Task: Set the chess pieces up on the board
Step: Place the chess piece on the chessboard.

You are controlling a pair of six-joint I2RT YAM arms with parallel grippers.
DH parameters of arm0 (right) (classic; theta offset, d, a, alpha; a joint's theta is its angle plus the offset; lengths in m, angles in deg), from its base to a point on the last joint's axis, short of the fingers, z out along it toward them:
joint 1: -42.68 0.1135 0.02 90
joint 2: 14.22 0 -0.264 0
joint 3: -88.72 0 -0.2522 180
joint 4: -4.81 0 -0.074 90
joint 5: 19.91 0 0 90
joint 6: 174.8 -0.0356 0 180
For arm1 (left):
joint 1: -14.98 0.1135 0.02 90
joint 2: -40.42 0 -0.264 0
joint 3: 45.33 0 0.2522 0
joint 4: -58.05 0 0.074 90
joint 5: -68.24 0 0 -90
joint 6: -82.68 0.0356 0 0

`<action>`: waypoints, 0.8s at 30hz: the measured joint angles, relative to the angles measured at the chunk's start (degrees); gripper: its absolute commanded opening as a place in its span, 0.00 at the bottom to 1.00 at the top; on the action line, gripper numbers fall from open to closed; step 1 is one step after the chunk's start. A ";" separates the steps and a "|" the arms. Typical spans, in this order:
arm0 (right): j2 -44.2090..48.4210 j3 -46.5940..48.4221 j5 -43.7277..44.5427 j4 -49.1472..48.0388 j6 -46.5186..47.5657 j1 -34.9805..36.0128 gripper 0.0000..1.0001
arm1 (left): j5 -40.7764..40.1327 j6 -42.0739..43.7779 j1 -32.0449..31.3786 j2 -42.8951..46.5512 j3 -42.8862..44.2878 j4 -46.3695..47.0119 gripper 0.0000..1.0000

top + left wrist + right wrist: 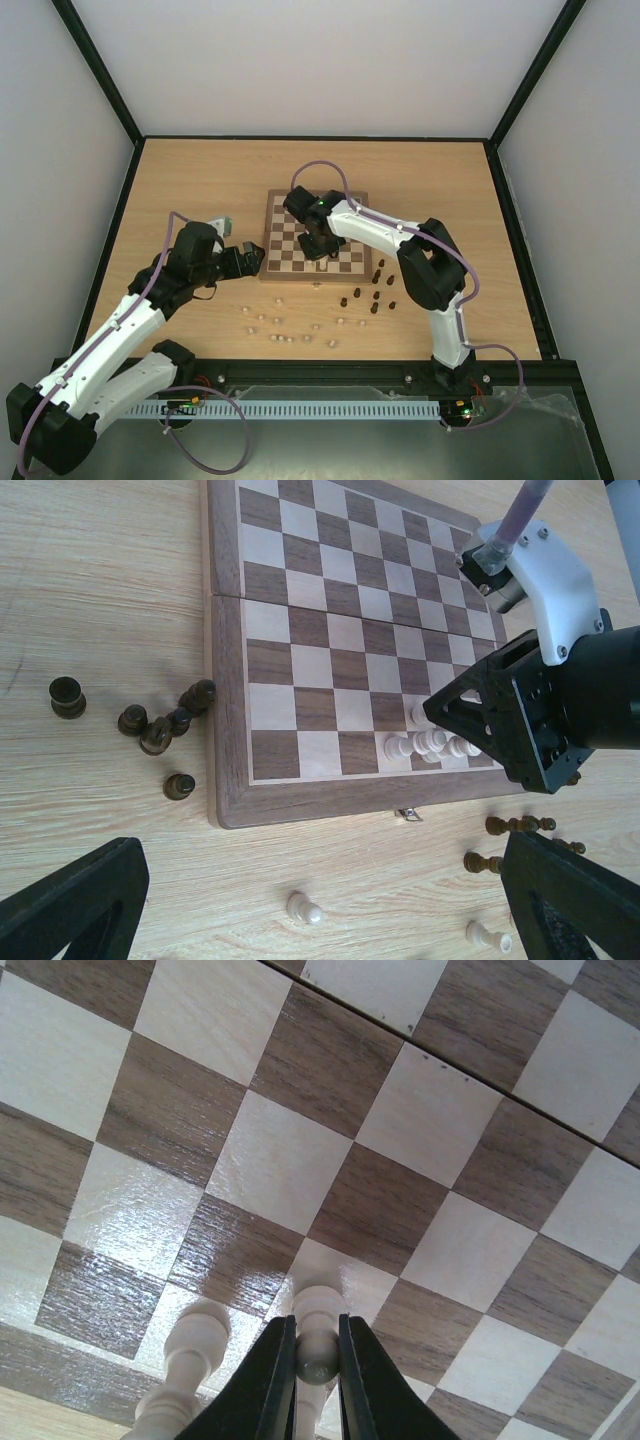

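Here, cream piece [318, 1310], glossy checked board [290, 1170]

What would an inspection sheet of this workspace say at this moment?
Surface: light-wood tabletop, bearing the chessboard.
Job's things: a few pale pieces stand at the chessboard's near edge. Other pale pieces lie scattered on the tabletop in front of it, and dark pieces lie off its near right corner.
Clutter: nothing seen.
Grippers: right gripper is shut on a pale piece over the chessboard. Left gripper is open and empty beside the chessboard's left edge.
Cables: purple cables loop along both arms, clear of the pieces.
Surroundings: plain walls and a black frame.
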 measured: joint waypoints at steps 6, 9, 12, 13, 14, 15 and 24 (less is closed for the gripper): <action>-0.61 -0.02 0.39 -0.09 0.17 0.00 0.11 | 0.00 0.00 0.00 0.00 0.00 0.00 0.99; -0.61 -0.02 0.48 -0.11 0.20 0.00 0.15 | 0.00 0.00 0.00 0.00 0.00 0.00 0.99; -0.61 0.00 0.70 -0.09 0.33 0.00 0.20 | 0.00 0.00 0.00 0.00 0.00 0.00 1.00; -0.61 0.00 0.83 -0.11 0.37 0.00 0.22 | 0.00 0.00 0.00 0.00 0.00 0.00 0.99; -0.61 0.00 0.92 -0.11 0.39 0.00 0.24 | 0.00 0.00 0.00 0.00 0.00 0.00 0.99; -0.63 -0.02 1.07 -0.09 0.52 0.00 0.25 | 0.00 0.00 0.00 0.00 0.00 0.00 1.00; -0.61 0.37 2.40 -0.04 0.68 -0.13 0.38 | 0.00 0.00 0.00 0.00 0.00 0.00 0.99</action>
